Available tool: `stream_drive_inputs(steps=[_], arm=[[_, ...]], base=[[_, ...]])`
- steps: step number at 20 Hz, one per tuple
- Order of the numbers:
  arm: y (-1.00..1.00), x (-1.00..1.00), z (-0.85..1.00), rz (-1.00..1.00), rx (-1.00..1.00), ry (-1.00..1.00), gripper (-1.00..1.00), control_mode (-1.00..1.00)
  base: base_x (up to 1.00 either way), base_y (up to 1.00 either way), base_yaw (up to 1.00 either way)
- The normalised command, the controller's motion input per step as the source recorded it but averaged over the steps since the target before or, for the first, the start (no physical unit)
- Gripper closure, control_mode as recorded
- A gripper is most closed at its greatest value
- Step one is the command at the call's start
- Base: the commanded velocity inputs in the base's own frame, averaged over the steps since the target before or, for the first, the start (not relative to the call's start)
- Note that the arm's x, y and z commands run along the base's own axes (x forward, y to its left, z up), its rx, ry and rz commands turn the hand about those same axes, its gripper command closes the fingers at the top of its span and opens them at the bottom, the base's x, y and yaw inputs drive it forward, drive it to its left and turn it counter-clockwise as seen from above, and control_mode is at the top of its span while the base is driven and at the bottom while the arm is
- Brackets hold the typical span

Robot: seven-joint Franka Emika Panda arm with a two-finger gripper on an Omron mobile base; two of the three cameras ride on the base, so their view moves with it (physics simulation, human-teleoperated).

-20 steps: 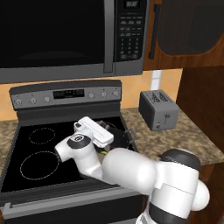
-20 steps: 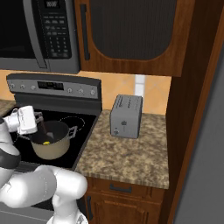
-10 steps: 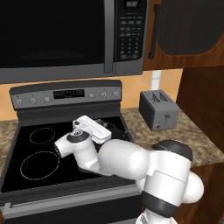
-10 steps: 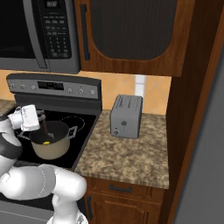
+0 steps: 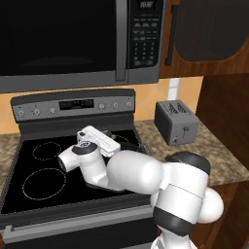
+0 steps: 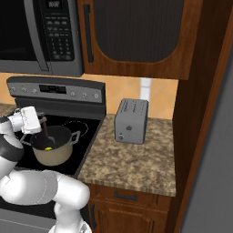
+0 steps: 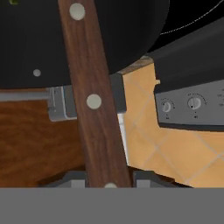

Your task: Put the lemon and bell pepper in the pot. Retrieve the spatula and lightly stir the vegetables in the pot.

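The beige pot [image 6: 53,154] stands on the stove's right front burner, and the yellow lemon [image 6: 48,148] lies on its dark bottom. My gripper [image 6: 40,119] hangs above the pot's left rim, shut on the spatula [image 6: 47,131]. The spatula slants down into the pot. In the hand view its brown riveted handle [image 7: 92,100] runs from between my fingertips [image 7: 70,177] up across the pot's dark inside [image 7: 30,39]. In the left base view my hand [image 5: 97,141] and arm cover most of the pot. The bell pepper is hidden.
A grey toaster [image 6: 132,120] stands on the granite counter [image 6: 136,159] right of the black stovetop [image 5: 34,175]. The stove's control panel [image 6: 59,91] rises behind the pot, with a microwave [image 5: 73,39] above. Wooden cabinets close in on the right.
My hand has risen slightly above the pot with the spatula still in its grip. The arm's elbow has moved slightly up and to the left in the left base view. The pot and lemon stay put.
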Motion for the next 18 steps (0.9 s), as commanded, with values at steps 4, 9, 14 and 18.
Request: stream_drive_inputs(steps=[4,9,14,18], arm=[[-0.01,0.00,0.10,0.07,0.08,-0.03,1.00,-1.00],[-0.28,-0.04,-0.03,0.01,0.02,0.00,1.00,-1.00],[-0.47,-0.31,0.00,0.00,0.03,0.00,1.00,-1.00],[-0.16,-0.18,0.24,0.08,0.25,0.02,1.00,-1.00]], base=[[0.00,0.00,0.00],[0.00,0.00,0.00],[0.00,0.00,0.00],[0.00,0.00,0.00]])
